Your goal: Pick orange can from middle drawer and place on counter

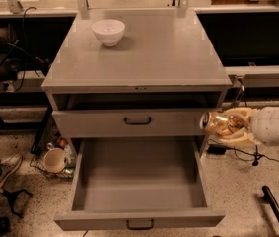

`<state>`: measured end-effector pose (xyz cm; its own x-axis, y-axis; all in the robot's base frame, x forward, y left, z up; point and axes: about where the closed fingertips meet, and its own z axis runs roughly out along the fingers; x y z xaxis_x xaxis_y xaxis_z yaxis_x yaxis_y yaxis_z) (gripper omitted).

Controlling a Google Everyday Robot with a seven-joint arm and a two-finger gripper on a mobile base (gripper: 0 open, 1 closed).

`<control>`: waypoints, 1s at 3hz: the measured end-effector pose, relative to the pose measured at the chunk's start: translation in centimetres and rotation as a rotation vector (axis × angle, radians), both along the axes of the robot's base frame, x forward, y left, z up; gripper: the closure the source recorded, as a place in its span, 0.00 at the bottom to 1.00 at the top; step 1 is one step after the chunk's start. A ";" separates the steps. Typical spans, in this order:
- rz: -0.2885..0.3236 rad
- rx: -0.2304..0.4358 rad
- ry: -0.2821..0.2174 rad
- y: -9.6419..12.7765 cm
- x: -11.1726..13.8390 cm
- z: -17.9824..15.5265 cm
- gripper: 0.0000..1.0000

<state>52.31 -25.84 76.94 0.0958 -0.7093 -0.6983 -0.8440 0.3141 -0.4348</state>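
Observation:
My gripper (224, 126) is at the right of the cabinet, level with the upper drawer front, and is shut on the orange can (215, 123), held on its side with the silvery end pointing left. The can is clear of the middle drawer (139, 181), which stands pulled wide open below with nothing visible inside. The counter (149, 53) is the flat grey cabinet top above and left of my gripper.
A white bowl (108, 31) sits on the counter's back left. The upper drawer front (131, 122) is closed. A cup in a wire basket (55, 159) lies on the floor at left. Cables and a dark bar (277, 209) lie on the floor at right.

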 end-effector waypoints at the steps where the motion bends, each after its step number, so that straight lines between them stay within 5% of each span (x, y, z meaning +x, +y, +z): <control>1: 0.022 0.026 -0.062 -1.1 2.1 5.7 1.00; 3: 0.051 -0.037 -0.084 1.1 7.7 13.2 1.00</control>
